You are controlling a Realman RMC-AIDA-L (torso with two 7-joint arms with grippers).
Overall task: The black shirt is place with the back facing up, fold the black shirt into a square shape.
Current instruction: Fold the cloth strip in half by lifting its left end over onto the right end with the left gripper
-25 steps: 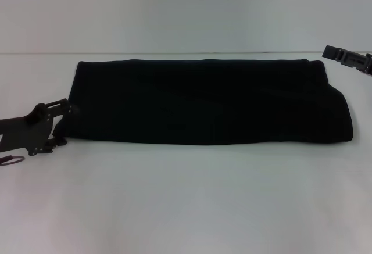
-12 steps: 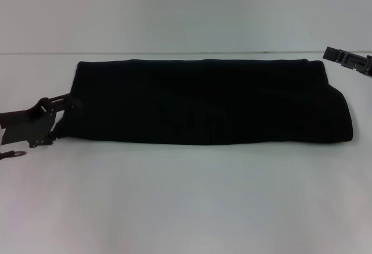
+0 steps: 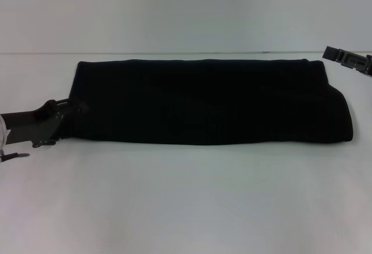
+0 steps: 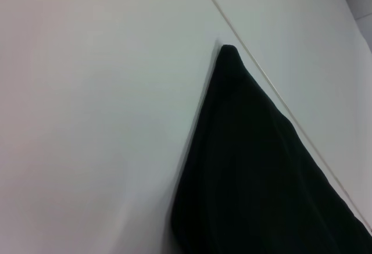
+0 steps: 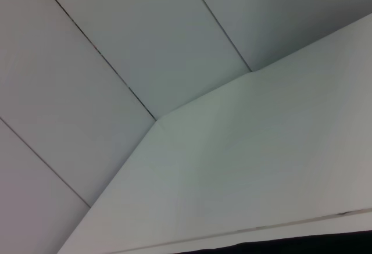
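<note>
The black shirt (image 3: 209, 100) lies on the white table as a long folded band running left to right, its plain side up. My left gripper (image 3: 70, 111) is low at the band's left end, touching or overlapping the near-left corner, where its dark tips blend into the cloth. In the left wrist view the shirt (image 4: 261, 167) shows as a dark wedge ending in a pointed corner. My right gripper (image 3: 329, 53) hovers beyond the far-right corner, apart from the cloth. A thin strip of the shirt (image 5: 302, 247) edges the right wrist view.
The white table (image 3: 186, 201) spreads wide in front of the shirt. Its far edge (image 3: 35, 53) runs well behind the band, with a pale panelled wall (image 5: 116, 45) beyond it.
My left gripper has barely moved, staying at the shirt's left end. The shirt and the right gripper have stayed put.
</note>
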